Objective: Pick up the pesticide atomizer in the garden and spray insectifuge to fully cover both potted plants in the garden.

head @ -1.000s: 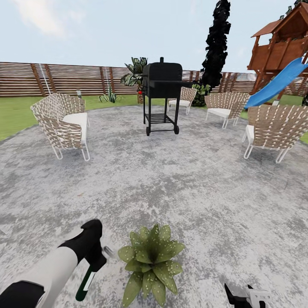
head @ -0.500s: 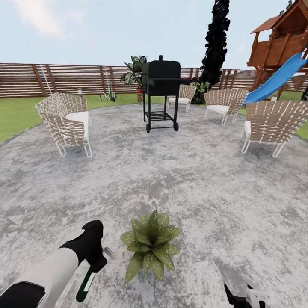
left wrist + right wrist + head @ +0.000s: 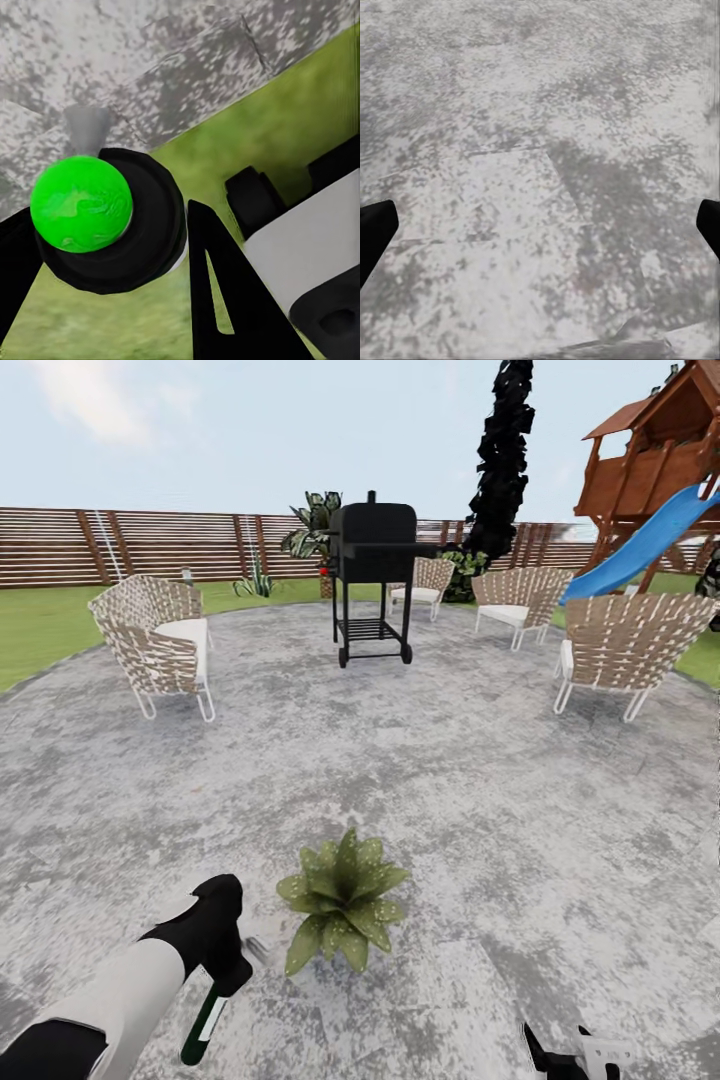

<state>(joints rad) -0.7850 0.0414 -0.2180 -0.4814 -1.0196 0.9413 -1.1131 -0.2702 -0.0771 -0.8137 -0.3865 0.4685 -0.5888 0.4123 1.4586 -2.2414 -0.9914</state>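
Here the left gripper (image 3: 222, 970) clamps the pesticide atomizer (image 3: 203, 1024), bottle pointing near-left; the potted plant (image 3: 342, 901) sits just right and slightly farther. The right gripper (image 3: 560, 1060) hangs spread wide.

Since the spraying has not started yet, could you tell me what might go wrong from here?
1. The left gripper holds the atomizer pointing down at the patio, beside the potted plant, so spray may miss the leaves.
2. Just one potted plant is close by here, so the second could go unsprayed.
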